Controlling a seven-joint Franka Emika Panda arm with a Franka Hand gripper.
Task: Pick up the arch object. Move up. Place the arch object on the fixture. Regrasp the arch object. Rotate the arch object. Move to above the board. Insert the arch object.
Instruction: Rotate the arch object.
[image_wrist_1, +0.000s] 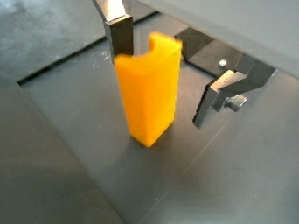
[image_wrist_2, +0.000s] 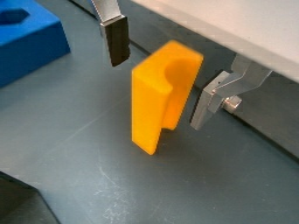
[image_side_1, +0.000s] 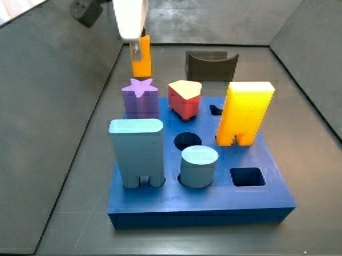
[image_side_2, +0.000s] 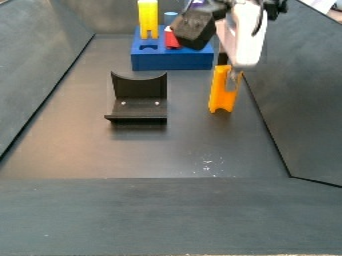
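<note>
At centre frame, the gripper (image_wrist_2: 158, 66) brackets the upright arch object (image_wrist_2: 160, 96), fingers (image_wrist_2: 115, 42) spread, not yet clamped, poised for pickup

Orange-yellow arch object (image_wrist_1: 149, 87), silver claw (image_wrist_2: 163, 74) with dark pads, blue board (image_side_1: 201, 175), brown-black fixture (image_side_2: 136, 98), purple star (image_side_1: 140, 92), light blue arch block (image_side_1: 135, 150), dark grey tabletop (image_side_2: 147, 150)

Dark grey matte floor (image_side_2: 160, 170) between sloping grey side walls (image_side_2: 40, 75).
</note>
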